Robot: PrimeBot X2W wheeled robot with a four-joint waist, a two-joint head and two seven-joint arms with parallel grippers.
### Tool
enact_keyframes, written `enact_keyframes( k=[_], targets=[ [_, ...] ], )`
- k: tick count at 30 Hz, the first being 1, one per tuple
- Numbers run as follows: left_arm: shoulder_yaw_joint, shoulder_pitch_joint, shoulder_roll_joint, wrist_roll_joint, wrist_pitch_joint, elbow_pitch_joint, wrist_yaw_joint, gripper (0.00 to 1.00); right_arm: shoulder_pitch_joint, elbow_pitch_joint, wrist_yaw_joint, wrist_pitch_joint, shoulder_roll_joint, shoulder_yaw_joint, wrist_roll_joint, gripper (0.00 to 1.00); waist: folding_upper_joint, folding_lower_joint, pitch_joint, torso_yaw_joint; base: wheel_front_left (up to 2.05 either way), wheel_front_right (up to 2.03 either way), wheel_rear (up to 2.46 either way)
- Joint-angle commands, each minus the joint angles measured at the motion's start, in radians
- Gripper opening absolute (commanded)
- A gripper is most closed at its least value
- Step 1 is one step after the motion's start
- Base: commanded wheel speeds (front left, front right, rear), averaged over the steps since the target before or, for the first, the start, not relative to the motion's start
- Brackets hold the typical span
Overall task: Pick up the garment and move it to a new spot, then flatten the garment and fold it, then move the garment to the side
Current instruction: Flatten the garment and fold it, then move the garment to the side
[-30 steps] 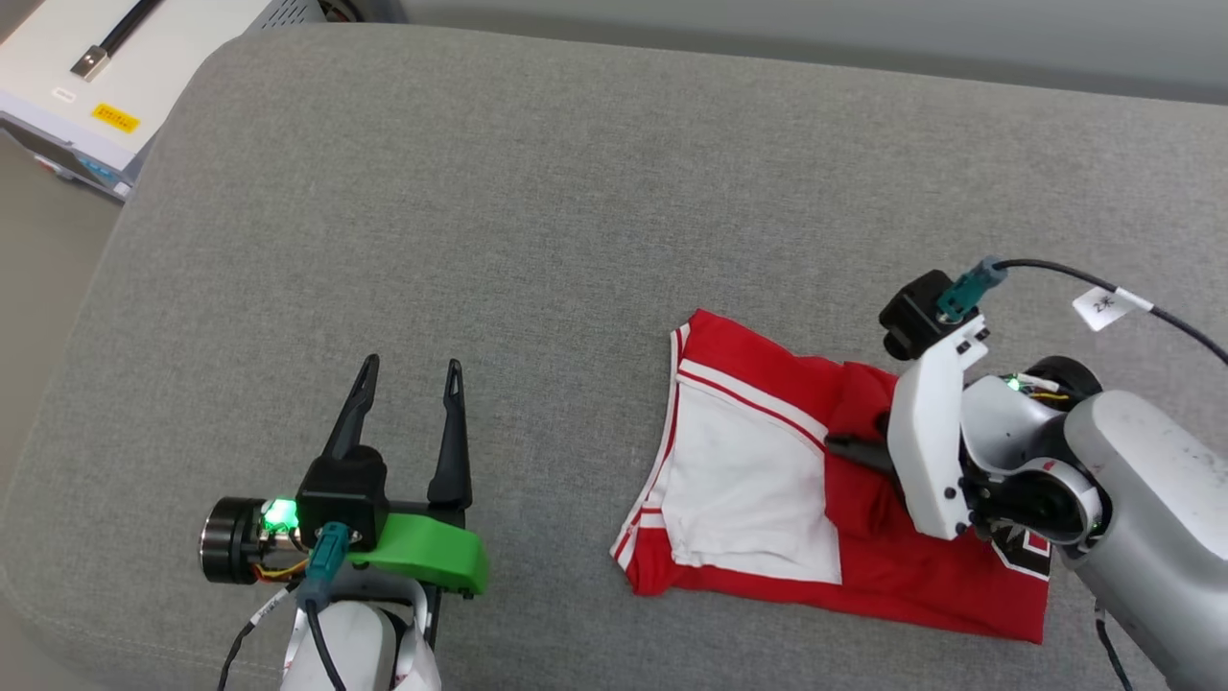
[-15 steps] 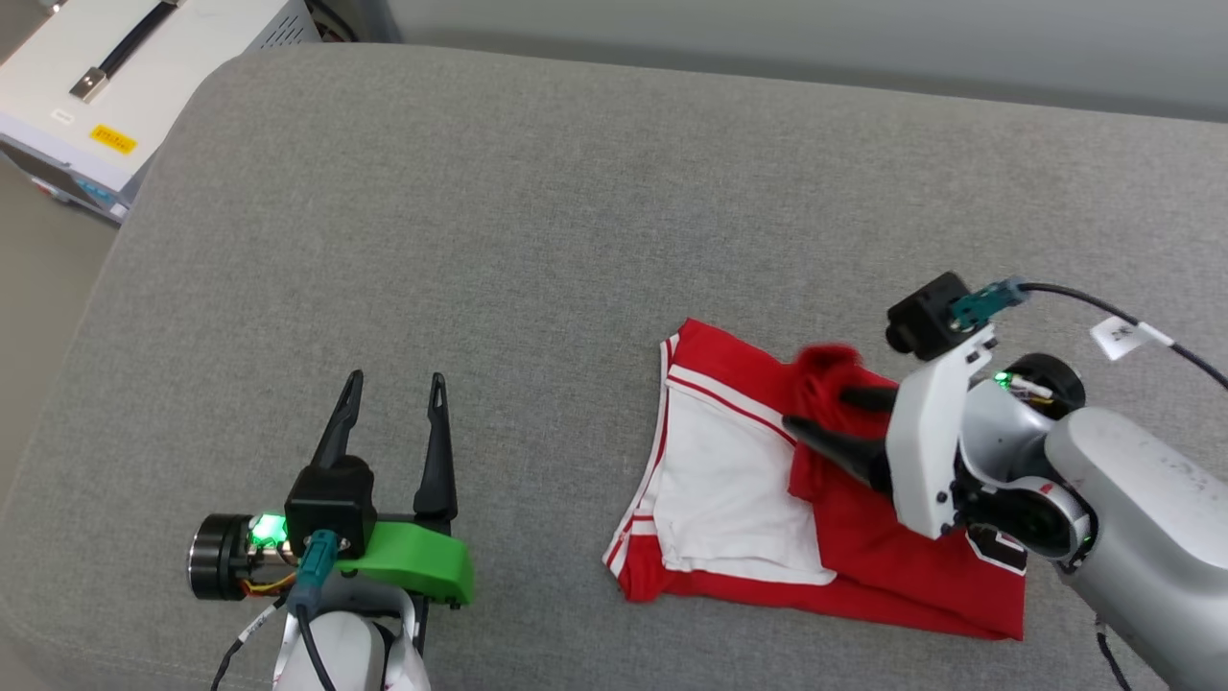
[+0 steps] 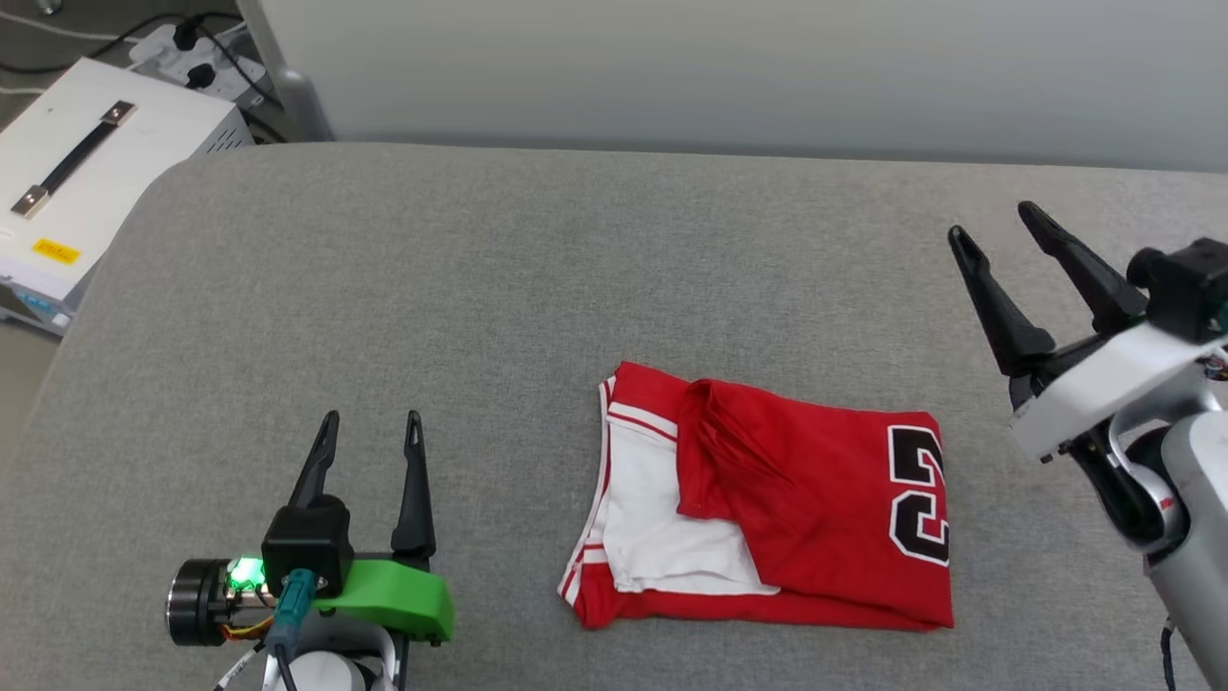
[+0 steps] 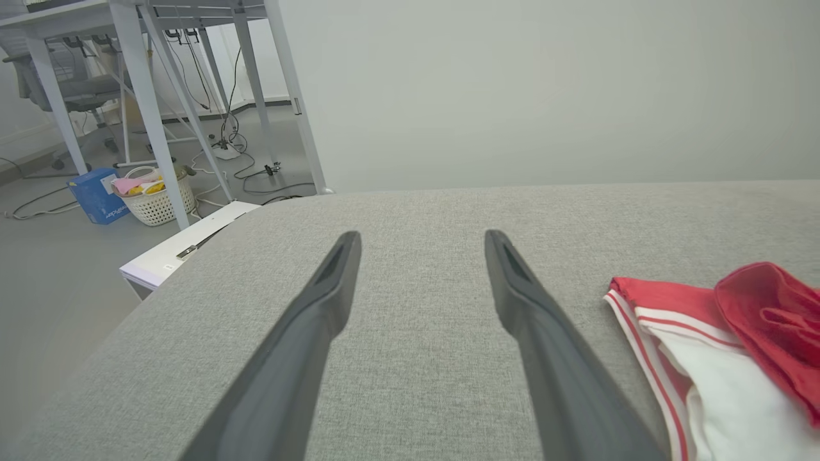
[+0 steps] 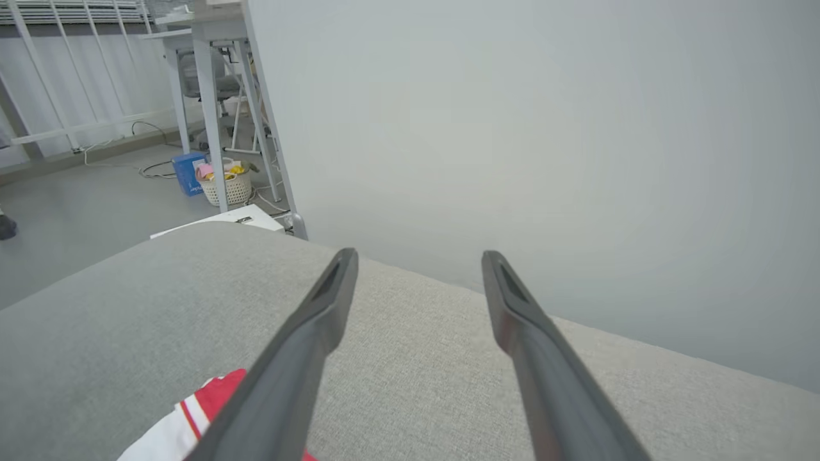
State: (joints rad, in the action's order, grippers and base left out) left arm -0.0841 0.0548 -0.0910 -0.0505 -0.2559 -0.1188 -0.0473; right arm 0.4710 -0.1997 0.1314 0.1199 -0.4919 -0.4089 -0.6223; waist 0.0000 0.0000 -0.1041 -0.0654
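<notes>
On the grey table (image 3: 480,288), right of centre, the garment (image 3: 815,499) lies folded into a rough rectangle. The red top layer shows part of the "23" at its right end, the white sleeve shows at the left, and a rumpled red flap edge runs across the middle.

Folding looks about done, so the step in hand is probably moving it to the side. To do that well, pinch through all layers, not just the top flap, or the fold opens. Best to put one gripper at each short end, lift only a little and carry level, or drag it flat, then set down and release. The loose flap by the sleeve is the weak spot, so grip near it or smooth it first.

Left gripper (image 3: 372,419): open and empty, held above the table at the near left, fingers pointing toward the far edge, well apart from the garment's striped edge.

Right gripper (image 3: 991,223): open and empty, held above the table to the garment's right, fingers tilted up and away. Its wrist view looks past the far edge to the wall (image 5: 512,128), with the garment at its lower left.
</notes>
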Motion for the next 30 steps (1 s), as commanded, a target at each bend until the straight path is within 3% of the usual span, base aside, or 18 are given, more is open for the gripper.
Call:
enact_keyframes(
  k=[1, 7, 15, 23, 30],
  targets=[
    [0.007, -0.023, -0.005, 0.006, -0.006, 0.007, 0.001, 1.00, -0.040, 0.001, -0.001, 0.041, 0.021, 0.033, 0.044, 1.00, 0.0000, 0.0000, 0.037, 0.038, 0.00, 0.00, 0.00],
    [0.022, -0.061, -0.003, -0.002, -0.006, 0.028, -0.002, 1.00, -0.185, 0.029, -0.001, 0.117, 0.122, 0.184, 0.160, 1.00, 0.0000, 0.0000, 0.069, 0.064, 0.00, 0.00, 0.00],
    [0.028, -0.116, 0.001, -0.010, -0.006, 0.040, 0.005, 1.00, -0.373, 0.074, -0.001, 0.136, 0.233, 0.277, 0.244, 1.00, 0.0000, 0.0000, 0.112, 0.086, 0.00, 0.00, 0.00],
    [0.019, -0.156, 0.006, -0.012, -0.006, 0.041, 0.010, 1.00, -0.511, 0.104, -0.001, 0.141, 0.296, 0.335, 0.285, 1.00, 0.0000, 0.0000, 0.137, 0.085, 0.00, 0.00, 0.00],
    [0.024, -0.170, 0.007, -0.015, -0.006, 0.036, 0.009, 1.00, -0.561, 0.111, -0.001, 0.141, 0.312, 0.343, 0.315, 1.00, 0.0000, 0.0000, 0.138, 0.083, 0.00, 0.00, 0.00]
  ],
)
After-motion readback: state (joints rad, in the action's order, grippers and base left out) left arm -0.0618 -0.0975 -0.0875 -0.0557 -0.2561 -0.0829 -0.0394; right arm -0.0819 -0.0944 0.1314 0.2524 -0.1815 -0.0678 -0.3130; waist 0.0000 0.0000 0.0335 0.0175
